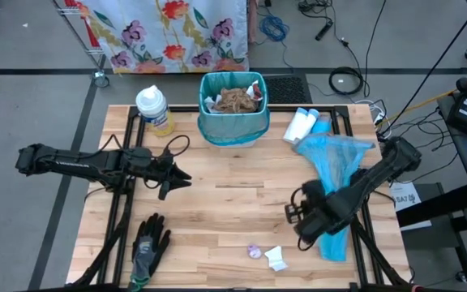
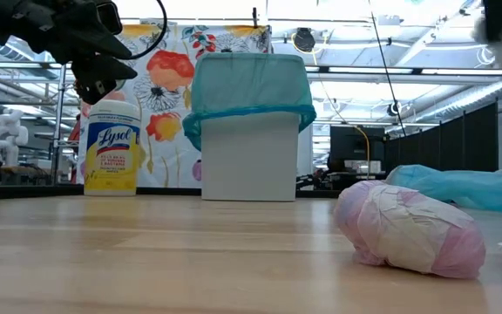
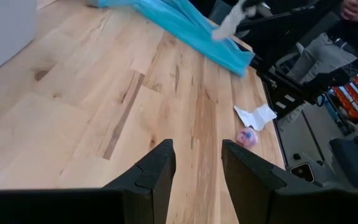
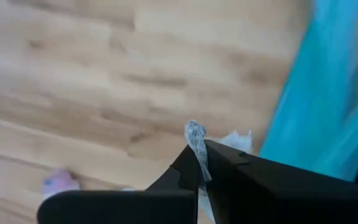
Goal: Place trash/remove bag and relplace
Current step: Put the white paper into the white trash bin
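A white bin lined with a teal bag stands at the table's far middle with brown paper trash inside. On the table near the front edge lie a small pink-purple wrapper ball and a white tissue scrap. My right gripper hangs above the table to their right, pointing steeply down and shut on another white tissue scrap. A loose teal bag lies flat under and behind that arm. My left gripper waits open above the table's left middle. My right gripper pinches a small white tissue scrap between its two fingertips, coming from above. One end of the scrap sticks out past the fingertips. The scrap is lifted clear of the table, as the left wrist view shows.
A Lysol wipes tub stands left of the bin and two white bottles lie to its right. A black-and-grey glove lies at the front left. Bare wood lies between the arms.
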Controlling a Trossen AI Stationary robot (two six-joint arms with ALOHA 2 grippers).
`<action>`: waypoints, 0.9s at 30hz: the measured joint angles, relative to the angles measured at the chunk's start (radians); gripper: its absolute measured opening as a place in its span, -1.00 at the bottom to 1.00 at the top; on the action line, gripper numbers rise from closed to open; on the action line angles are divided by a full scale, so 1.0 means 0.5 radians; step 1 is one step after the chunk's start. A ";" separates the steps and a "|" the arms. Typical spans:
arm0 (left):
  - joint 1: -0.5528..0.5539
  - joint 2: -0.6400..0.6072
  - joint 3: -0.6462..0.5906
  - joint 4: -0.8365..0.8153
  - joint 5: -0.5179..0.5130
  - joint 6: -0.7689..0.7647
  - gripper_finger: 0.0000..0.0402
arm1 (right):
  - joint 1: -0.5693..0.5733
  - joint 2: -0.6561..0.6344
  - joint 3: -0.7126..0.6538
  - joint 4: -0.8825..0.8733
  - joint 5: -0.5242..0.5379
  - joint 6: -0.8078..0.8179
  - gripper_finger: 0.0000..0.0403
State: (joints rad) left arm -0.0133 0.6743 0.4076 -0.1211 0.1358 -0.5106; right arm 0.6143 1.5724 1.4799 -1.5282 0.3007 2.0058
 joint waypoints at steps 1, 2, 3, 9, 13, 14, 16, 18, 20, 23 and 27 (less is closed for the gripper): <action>0.000 -0.001 0.000 0.001 0.000 0.000 -0.32 | -0.029 -0.008 0.077 -0.084 0.054 -0.059 -1.00; 0.000 0.000 0.000 0.001 0.000 0.000 -0.32 | -0.065 -0.016 0.137 -0.097 0.123 -0.137 -1.00; 0.000 0.000 0.000 0.001 0.000 0.000 -0.32 | -0.107 -0.034 0.179 -0.068 0.211 -0.251 -1.00; 0.000 -0.001 0.000 0.009 -0.035 -0.001 -0.32 | -0.409 -0.061 0.489 -0.081 0.754 -0.813 -1.00; 0.000 0.000 0.000 0.015 -0.063 -0.001 -0.32 | -0.689 -0.063 0.693 0.034 0.883 -1.413 -1.00; 0.000 -0.001 0.000 0.015 -0.071 -0.002 -0.32 | -0.768 -0.063 0.739 0.095 0.880 -1.607 -1.00; 0.000 -0.001 0.000 0.015 -0.105 -0.002 -0.32 | -0.913 -0.060 0.815 0.273 0.863 -1.994 -1.00; 0.000 -0.001 0.000 0.017 -0.149 -0.003 -0.32 | -1.048 -0.061 0.870 0.513 0.824 -2.382 -1.00; 0.000 0.000 0.000 0.017 -0.201 -0.003 -0.32 | -1.183 -0.061 0.897 0.782 0.723 -2.745 -1.00; 0.000 0.000 0.000 0.017 -0.288 -0.015 -0.32 | -1.388 -0.057 0.902 1.186 0.480 -3.198 -1.00; 0.000 -0.001 0.000 0.016 -0.369 -0.015 -0.32 | -1.652 -0.019 0.904 1.554 0.176 -3.533 -1.00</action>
State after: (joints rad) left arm -0.0135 0.6740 0.4076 -0.1131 -0.0486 -0.5182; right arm -0.2115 1.5628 1.9320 -0.7514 0.3888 0.2396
